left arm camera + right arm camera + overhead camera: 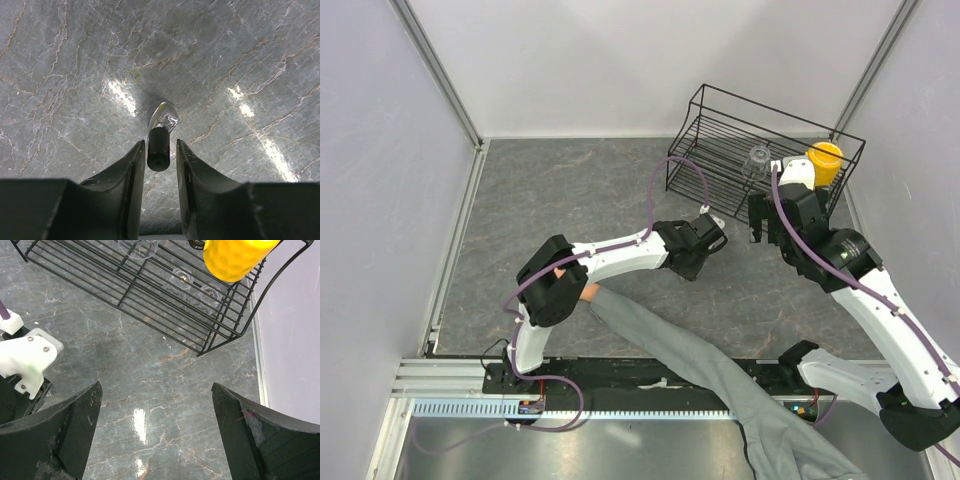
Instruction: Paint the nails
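Observation:
A small nail-polish bottle with a clear body and a black cap stands upright on the grey marble table. My left gripper is narrowly open, with one finger on each side of the black cap and a thin gap on both sides. In the top view the left gripper is stretched out to the table's middle right, with the bottle at its tip. My right gripper is wide open and empty over bare table, and in the top view it is just right of the bottle. A grey sleeve reaches in from the bottom. A bit of skin shows under the left arm. The nails are hidden.
A black wire rack stands at the back right, holding a yellow cup and a clear glass. The rack and the cup also fill the top of the right wrist view. White walls enclose the table.

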Controlling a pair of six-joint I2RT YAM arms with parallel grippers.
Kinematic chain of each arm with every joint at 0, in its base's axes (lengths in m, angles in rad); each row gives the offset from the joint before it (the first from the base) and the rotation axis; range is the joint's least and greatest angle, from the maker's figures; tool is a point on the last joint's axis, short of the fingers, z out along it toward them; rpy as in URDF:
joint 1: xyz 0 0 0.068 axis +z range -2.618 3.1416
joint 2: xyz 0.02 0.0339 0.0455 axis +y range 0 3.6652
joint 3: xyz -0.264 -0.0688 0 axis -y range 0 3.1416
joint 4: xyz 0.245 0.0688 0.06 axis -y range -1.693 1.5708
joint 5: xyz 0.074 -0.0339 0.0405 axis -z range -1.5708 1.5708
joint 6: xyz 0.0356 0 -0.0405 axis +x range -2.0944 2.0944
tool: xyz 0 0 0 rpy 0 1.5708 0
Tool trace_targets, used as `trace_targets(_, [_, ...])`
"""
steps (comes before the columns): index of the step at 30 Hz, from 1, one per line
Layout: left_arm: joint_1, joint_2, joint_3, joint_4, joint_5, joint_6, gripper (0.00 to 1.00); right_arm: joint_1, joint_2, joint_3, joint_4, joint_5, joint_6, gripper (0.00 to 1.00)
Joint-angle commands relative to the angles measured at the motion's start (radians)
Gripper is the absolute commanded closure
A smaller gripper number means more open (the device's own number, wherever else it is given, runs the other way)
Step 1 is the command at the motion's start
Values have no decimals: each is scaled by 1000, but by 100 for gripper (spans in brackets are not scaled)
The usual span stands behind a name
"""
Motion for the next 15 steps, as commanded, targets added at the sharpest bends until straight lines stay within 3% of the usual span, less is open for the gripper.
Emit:
trace_targets(1, [1, 15, 44, 17, 4, 26, 66, -1, -1, -12, 24, -7, -12, 2])
trace_targets(4, [1, 14, 51, 17, -3, 32, 75, -3, 4, -17, 27, -8, -10, 2])
trace_targets(6, [1, 2, 49, 17, -16, 35, 90, -1, 5, -23, 35, -15, -10, 2])
trace_targets(8, [-1, -24, 41, 17, -26, 43, 98, -1, 5, -26, 45, -18, -6, 2])
trace_targets(12, [2, -141, 2, -16, -8, 75, 98, -1, -1, -55, 94, -77, -4, 2])
trace_targets(14, [13, -213, -61, -38, 65, 84, 98, -1, -3, -58, 134, -134, -9, 2])
trace_targets(15, [19, -306, -87, -43, 101, 96, 98, 0, -6, -61, 153, -241, -16, 2])
